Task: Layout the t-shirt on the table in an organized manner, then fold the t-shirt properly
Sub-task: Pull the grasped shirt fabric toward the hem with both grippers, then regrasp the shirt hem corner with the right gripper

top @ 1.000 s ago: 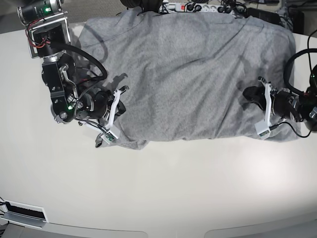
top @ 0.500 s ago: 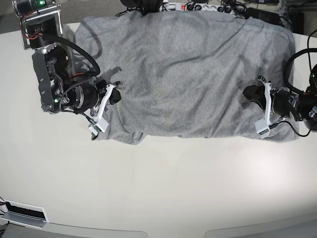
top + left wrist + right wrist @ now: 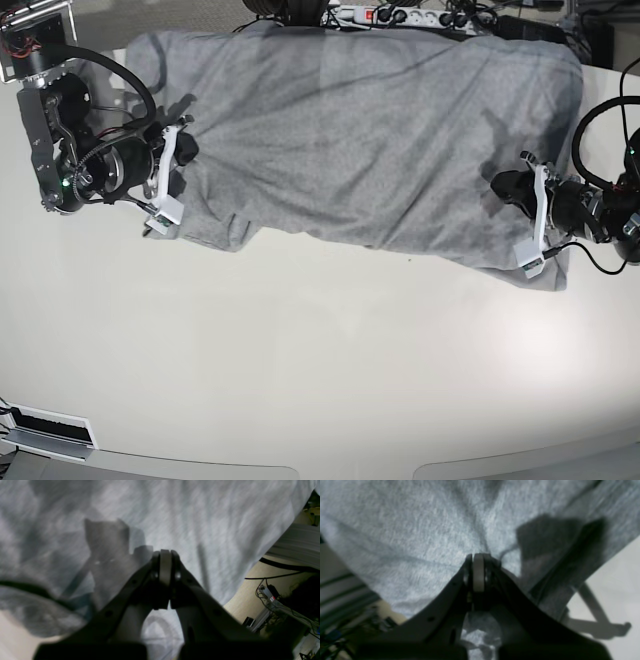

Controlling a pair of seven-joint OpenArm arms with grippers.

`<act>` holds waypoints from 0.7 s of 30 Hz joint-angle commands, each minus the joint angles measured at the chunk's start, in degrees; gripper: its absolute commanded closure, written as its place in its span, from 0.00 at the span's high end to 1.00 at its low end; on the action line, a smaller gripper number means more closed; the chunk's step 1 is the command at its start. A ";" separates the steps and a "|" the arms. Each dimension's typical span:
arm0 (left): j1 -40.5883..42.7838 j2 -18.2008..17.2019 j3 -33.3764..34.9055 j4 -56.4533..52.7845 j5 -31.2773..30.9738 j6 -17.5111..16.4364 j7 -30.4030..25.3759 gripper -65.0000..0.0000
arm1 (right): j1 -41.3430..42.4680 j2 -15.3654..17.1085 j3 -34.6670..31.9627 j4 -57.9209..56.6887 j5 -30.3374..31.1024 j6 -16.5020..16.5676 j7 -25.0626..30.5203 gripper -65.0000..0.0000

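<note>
The heather-grey t-shirt lies spread across the back of the off-white table, plain side up, with no lettering visible. Its front edge slants from left to right. My right gripper is at the shirt's left end, shut on the cloth; in the right wrist view its jaws are pressed together over grey fabric. My left gripper is at the shirt's right end, shut on the cloth; the left wrist view shows its jaws closed over the fabric.
A power strip with cables lies just past the table's back edge, beside the shirt. A grey panel sits at the front left corner. Cables and equipment show beyond the table edge in the left wrist view.
My right gripper has moved left and toward the back, dragging the shirt's left end with it and stretching the shirt wider. My left gripper has stayed in place.
</note>
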 commanded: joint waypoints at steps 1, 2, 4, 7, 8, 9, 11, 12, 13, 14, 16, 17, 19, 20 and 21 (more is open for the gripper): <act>-1.14 -1.09 -0.52 0.55 -0.81 -0.30 -0.44 0.00 | 0.44 1.20 0.02 1.38 -1.86 -0.57 -0.61 0.00; -1.14 -1.09 -0.52 0.55 -0.96 -0.30 -0.44 0.00 | 0.57 1.38 0.04 2.49 -1.03 0.17 -0.63 0.00; -1.11 -1.09 -0.52 0.55 -0.96 -0.30 -0.44 0.00 | 0.92 1.64 0.09 5.25 0.81 1.51 -0.68 0.00; -1.11 -1.11 -0.52 0.55 -0.94 -0.30 -0.42 0.00 | 1.49 1.60 0.09 10.25 1.03 2.34 -0.68 0.00; -1.09 -1.11 -0.52 0.55 -0.96 -0.30 -0.44 0.00 | 1.77 1.60 0.09 11.85 1.03 2.54 -0.68 0.00; -1.05 -1.11 -0.52 0.55 -0.96 -0.30 -0.44 0.00 | 2.05 1.60 0.09 13.38 1.05 2.69 -0.63 0.00; -0.76 -1.11 -0.52 0.55 -0.96 -0.30 -0.44 0.00 | 2.75 1.60 0.09 16.09 1.05 3.67 0.20 0.00; -0.52 -1.11 -0.52 0.55 -0.96 -0.30 -0.42 0.00 | 3.15 1.60 0.09 16.94 1.03 3.82 1.42 0.00; -0.28 -1.09 -0.52 0.55 -0.96 -0.30 -0.42 0.00 | 3.65 1.57 0.09 17.27 1.01 3.80 3.04 0.03; 0.00 -1.09 -0.52 0.55 -0.98 -0.30 -0.42 0.00 | 4.22 1.55 0.09 17.27 0.92 3.67 5.14 0.12; 0.63 -1.11 -0.52 0.55 -0.96 -0.30 -0.44 0.00 | 4.68 1.44 0.09 17.22 -1.36 2.21 11.13 0.33; 0.96 -1.11 -0.52 0.55 -0.96 -0.30 -0.44 0.00 | 4.66 1.42 0.09 17.22 -3.72 1.33 15.30 0.41; 1.49 -1.09 -0.52 0.55 -0.96 -0.30 -0.46 0.00 | 4.66 0.81 0.09 17.18 -9.33 -0.46 22.73 0.44; 1.75 -1.11 -0.52 0.55 -0.98 -0.30 -0.46 0.00 | 4.90 0.17 0.09 17.18 -11.91 -1.16 25.11 0.44; 1.81 -1.09 -0.52 0.55 -0.96 -0.30 -0.44 0.00 | 5.29 -0.63 0.09 17.09 -13.81 -1.60 26.16 0.44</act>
